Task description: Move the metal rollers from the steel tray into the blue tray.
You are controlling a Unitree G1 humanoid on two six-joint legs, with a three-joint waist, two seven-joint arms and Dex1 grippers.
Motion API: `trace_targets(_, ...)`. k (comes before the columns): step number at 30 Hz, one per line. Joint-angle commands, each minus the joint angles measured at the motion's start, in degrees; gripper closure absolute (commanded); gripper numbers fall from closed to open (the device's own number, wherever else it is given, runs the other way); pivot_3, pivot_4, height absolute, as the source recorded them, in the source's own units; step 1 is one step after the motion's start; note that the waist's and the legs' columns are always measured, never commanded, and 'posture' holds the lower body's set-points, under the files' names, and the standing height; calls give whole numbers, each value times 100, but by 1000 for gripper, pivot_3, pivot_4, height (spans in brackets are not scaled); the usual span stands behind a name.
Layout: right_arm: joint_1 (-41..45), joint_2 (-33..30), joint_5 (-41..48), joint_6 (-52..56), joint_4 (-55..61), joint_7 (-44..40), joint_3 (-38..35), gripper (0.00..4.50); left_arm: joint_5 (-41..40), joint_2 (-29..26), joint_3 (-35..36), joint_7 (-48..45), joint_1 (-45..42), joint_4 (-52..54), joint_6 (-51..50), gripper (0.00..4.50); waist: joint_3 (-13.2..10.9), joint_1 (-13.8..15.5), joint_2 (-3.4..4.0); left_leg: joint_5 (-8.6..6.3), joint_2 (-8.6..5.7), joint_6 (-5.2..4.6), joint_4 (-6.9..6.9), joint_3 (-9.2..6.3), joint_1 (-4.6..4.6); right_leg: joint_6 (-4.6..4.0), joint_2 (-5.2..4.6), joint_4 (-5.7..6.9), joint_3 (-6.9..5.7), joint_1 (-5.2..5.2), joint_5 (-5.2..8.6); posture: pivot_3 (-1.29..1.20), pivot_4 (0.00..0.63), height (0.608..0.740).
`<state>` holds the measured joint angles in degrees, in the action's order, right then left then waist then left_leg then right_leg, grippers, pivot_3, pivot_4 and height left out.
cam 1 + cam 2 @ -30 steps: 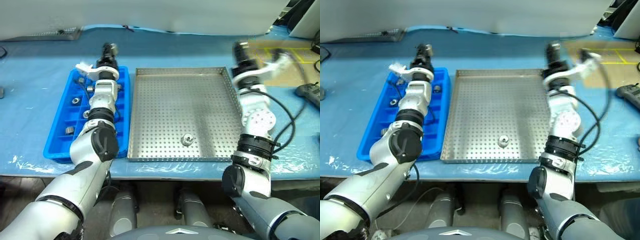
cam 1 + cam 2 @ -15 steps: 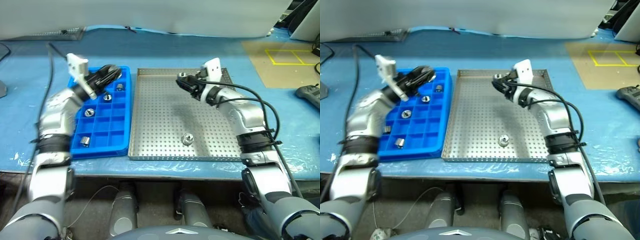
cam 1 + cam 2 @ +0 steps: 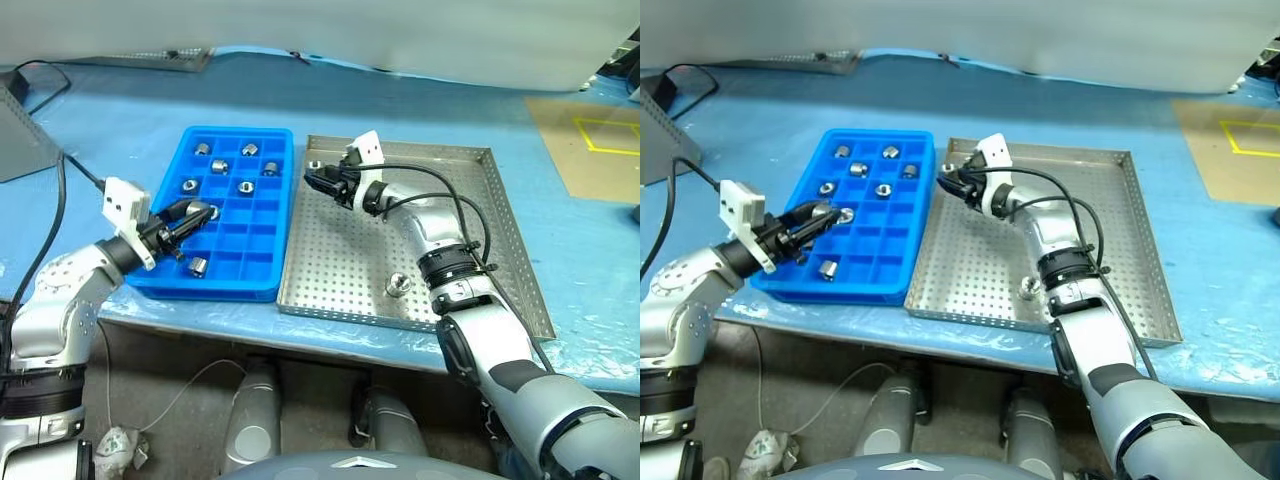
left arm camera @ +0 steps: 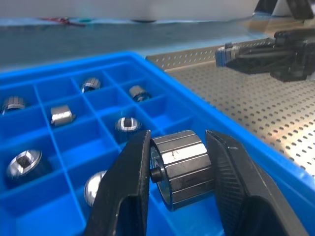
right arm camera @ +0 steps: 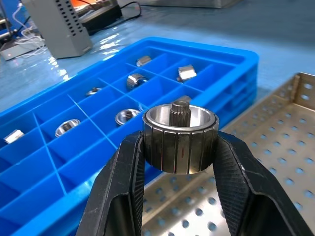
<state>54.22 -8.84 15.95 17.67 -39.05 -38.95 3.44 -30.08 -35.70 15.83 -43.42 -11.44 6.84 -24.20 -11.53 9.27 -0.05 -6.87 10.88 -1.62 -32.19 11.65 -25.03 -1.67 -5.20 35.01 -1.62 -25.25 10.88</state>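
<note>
Left wrist view showed the left gripper [image 4: 177, 172] clamped on a roller [image 4: 183, 167], held above the blue tray [image 4: 162, 73] near the middle of its left side. Right wrist view showed the right gripper [image 5: 178, 147] likewise closed on a second roller [image 5: 180, 137], poised over the seam where the blue tray met the steel tray [image 5: 290, 162]. In the left eye view, the left gripper sat at centre left of the frame over the left-middle part of the blue tray, while the right gripper [image 3: 318, 181] reached in from the right, over the upper left corner of the steel tray [image 3: 510, 240], just beside the blue tray's right wall. Eight rollers were counted lying loose in separate compartments of the blue tray, most in its upper half and one [image 3: 197, 266] near the lower edge. One roller [image 3: 398, 285] remained on the perforated floor of the steel tray, at lower centre. Judged progress: the task was well advanced. Outstanding were the release of the two held rollers into compartments and the collection of the last roller from the steel tray.
</note>
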Motion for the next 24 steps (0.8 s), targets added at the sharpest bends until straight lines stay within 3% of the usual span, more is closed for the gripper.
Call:
trace_targets(1, 126, 53, -19, -242, 29, -70, -138, 2890, 98, 41, -107, 58, -17, 264, 145, 3127, 0, 26, 0, 0, 0, 1, 0, -3, 0, 0, 0, 1, 0, 0, 0, 308, 150, 740)
trace_targets(11, -59, 63, -130, -250, 73, 44, -243, 2890, 825, 215, -753, -49, -350, -672, 737, 3127, 1, -6, -1, 11, -1, 17, 3, -9, 3, 1, 3, 16, 3, -9, 0, 260, 150, 740)
trace_targets(17, 20, 227, 476, 378, 753, -290, -509, 2890, 610, 269, -602, -92, -498, -754, 566, 1127, 1, -63, -2, 13, -1, 19, 3, -9, -2, 1, 3, 18, 3, -16, 0, 247, 150, 740)
trace_targets(24, 304, 612, -2, 509, 544, -640, 208, 2890, 24, 42, 23, -315, -543, -470, 577, 1127, 2, -66, -3, 19, 10, 30, 7, -9, 6, -22, 11, 55, 2, -34, 14, 300, 150, 740)
